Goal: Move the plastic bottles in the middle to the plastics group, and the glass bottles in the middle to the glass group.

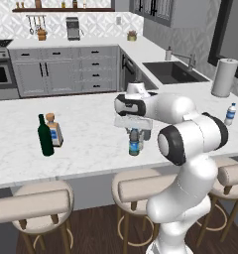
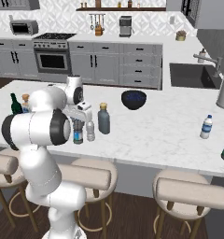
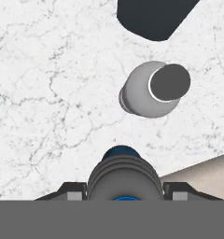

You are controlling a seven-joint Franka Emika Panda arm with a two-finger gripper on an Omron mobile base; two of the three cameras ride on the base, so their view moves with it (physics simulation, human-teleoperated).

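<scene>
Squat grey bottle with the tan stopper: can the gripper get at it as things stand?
Probably not right away. The gripper is shut on the blue-label water bottle, so its jaws are occupied. The squat grey bottle stands upright just beyond, with the pale whitish bottle between them.

Three bottles (image 2: 89, 130) mid-counter (image 2: 151, 126) — wine bottle (image 1: 45, 136) far left.

- A white paper towel roll (image 1: 224, 77) stands upright on the marble counter (image 1: 86, 144) near the sink (image 1: 171, 71)
- a dark blue bowl (image 2: 134, 99) sits on the counter
- padded bar stools (image 2: 188, 192) line the counter's near edge
- a coffee machine (image 1: 73, 28) stands on the far worktop; a stove (image 2: 51, 51) beside grey cabinets (image 1: 66, 69)
</scene>
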